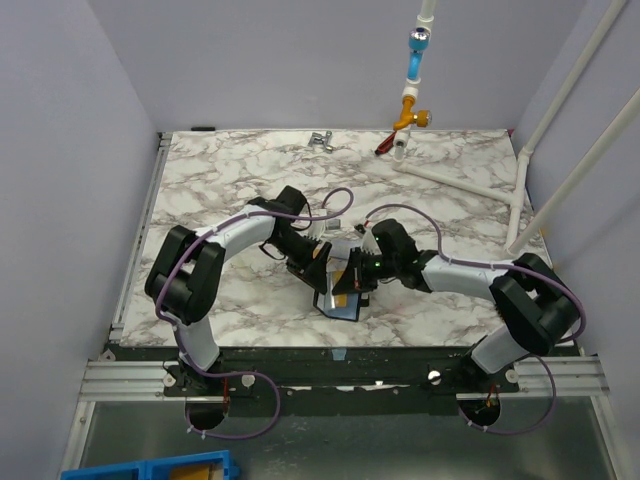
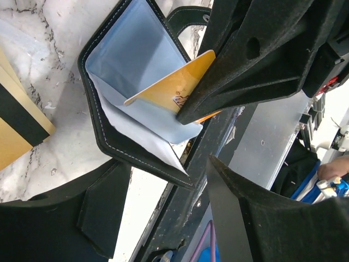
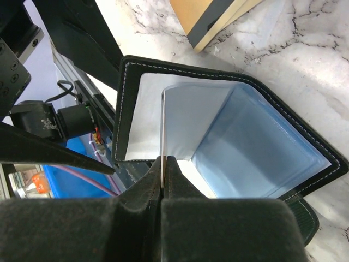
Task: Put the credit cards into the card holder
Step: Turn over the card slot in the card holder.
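Right gripper (image 3: 163, 164) was pinched shut on a gold-yellow card (image 2: 163, 90), whose end reached into the open black wallet with pale blue lining (image 3: 272, 153). Left gripper (image 2: 166, 161) had its fingers apart around the wallet's edge; whether they squeezed it was not clear. The wallet lay by the middle of the near edge of the marble tabletop (image 1: 220, 170). A second gold card with a dark stripe (image 2: 13, 144) lay beside it.

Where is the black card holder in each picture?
Top view: the card holder sits low in the middle, near the front edge of the marble table.
Left wrist view: upper left, open, blue lining showing.
Right wrist view: middle and right, open.
Shared landmark: the marble table under it; both wrist views also show the yellow card that the right hand pinches.
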